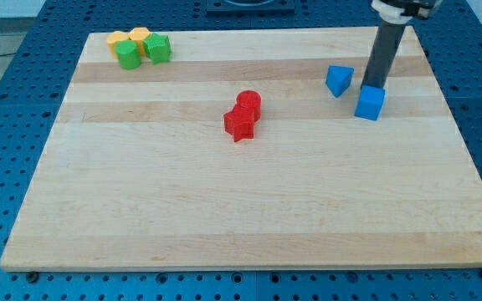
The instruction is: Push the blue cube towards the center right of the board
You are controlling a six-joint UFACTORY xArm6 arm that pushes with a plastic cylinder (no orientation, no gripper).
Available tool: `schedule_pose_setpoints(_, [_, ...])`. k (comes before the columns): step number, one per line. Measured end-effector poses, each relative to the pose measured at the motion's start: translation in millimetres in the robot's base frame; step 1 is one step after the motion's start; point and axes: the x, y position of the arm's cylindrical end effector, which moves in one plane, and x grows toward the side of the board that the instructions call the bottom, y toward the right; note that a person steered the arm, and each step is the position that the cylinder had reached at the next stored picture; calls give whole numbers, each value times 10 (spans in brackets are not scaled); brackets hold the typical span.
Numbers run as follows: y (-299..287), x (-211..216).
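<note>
Fig.: My tip (372, 87), a bare rod w/ no jaws to open or close and holding nothing, sits against the blue cube (370, 103) on its top-of-view side. Cube lies in the board's (224, 217) upper-right part. A second blue block (338, 80), wedge-like, is just left of the cube, apart from it. Red blocks (243, 115) sit well left of the cube; green/yellow cluster (140, 47) far to its upper left. Step judged: contact made, push under way. Next: drive cube toward view's bottom, approx. to mid-height near right edge, w/o overshooting the rim.
</note>
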Motion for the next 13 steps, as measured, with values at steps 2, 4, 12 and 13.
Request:
schedule_pose_setpoints(2, [-229, 206])
schedule_pose_setpoints(4, [-344, 605])
schedule_pose_setpoints(12, [221, 867])
schedule_pose_setpoints(13, [-118, 763])
